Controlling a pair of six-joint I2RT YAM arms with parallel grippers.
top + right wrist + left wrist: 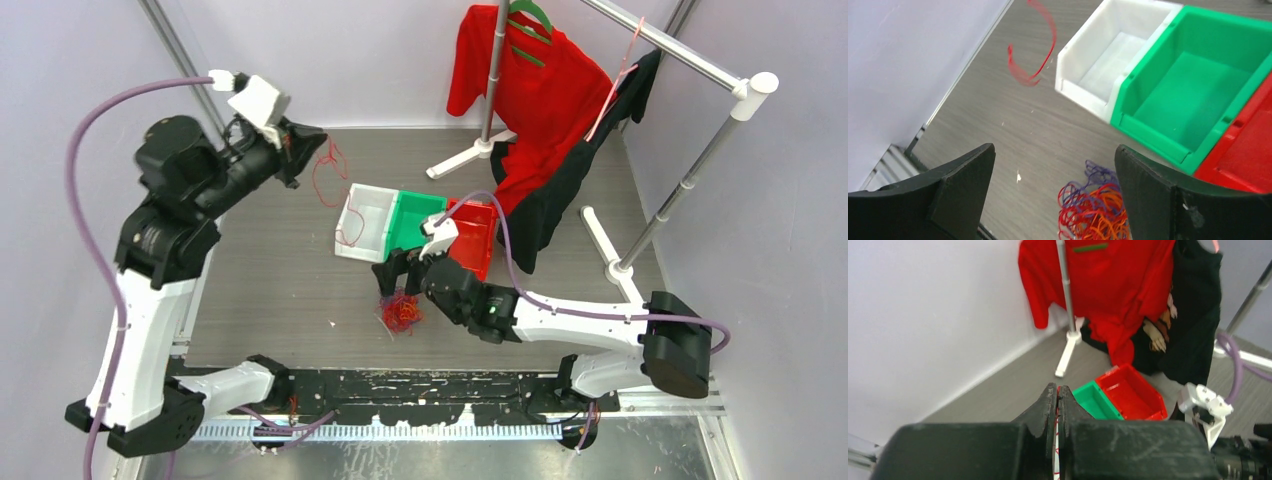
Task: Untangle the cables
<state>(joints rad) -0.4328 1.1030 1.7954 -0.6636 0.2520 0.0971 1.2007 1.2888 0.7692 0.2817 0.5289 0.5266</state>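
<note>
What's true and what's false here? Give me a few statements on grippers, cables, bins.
1. The left gripper is shut on a red cable. True.
2. The right gripper is shut on the tangle. False: it is open, above the tangle.
3. The tangle lies in the green bin. False: it lies on the table, outside the bins.
4. The white bin stands right beside the green bin. True.

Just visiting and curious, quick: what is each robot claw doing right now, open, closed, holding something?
Left gripper: closed on a red cable.
Right gripper: open, holding nothing, above the cable tangle.
</note>
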